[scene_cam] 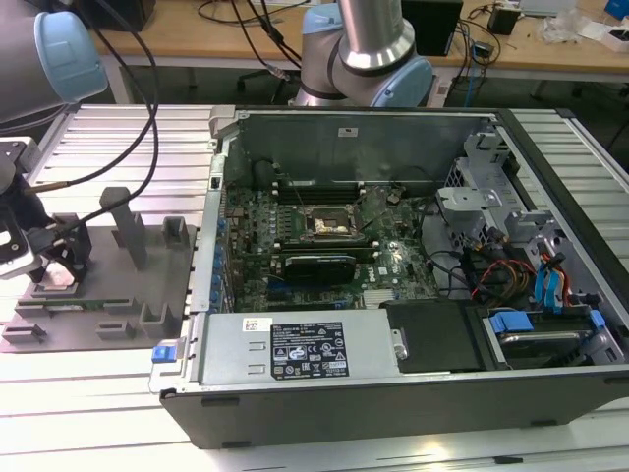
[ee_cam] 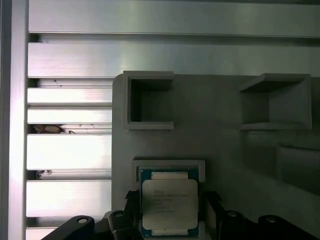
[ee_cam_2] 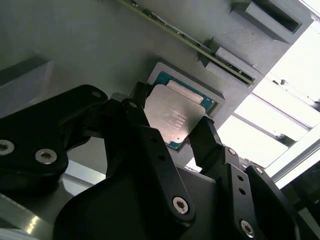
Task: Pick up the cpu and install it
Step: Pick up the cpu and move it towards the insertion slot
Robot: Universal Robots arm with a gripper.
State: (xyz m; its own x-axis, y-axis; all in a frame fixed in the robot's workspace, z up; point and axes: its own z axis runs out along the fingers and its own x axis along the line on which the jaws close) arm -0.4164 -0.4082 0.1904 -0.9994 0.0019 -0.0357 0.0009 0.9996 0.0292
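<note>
On the exterior view's left, the black gripper (scene_cam: 57, 267) has its fingers (ee_cam_2: 202, 135) open around the small silver square cpu (ee_cam_2: 172, 112), which sits in the grey plastic holder (ee_cam: 225, 150). This looks like the pick-up step, and it needs a gentle, level hold.

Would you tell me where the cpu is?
In both wrist views the cpu lies recessed in the grey fixture by the gripper, at the exterior view's left.

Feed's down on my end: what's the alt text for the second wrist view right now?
The black end effector sits close over the cpu, a silver-topped chip on a green base lying flat in a recess of the grey fixture plate. The bright ribbed table lies beyond the plate's edge.
</note>
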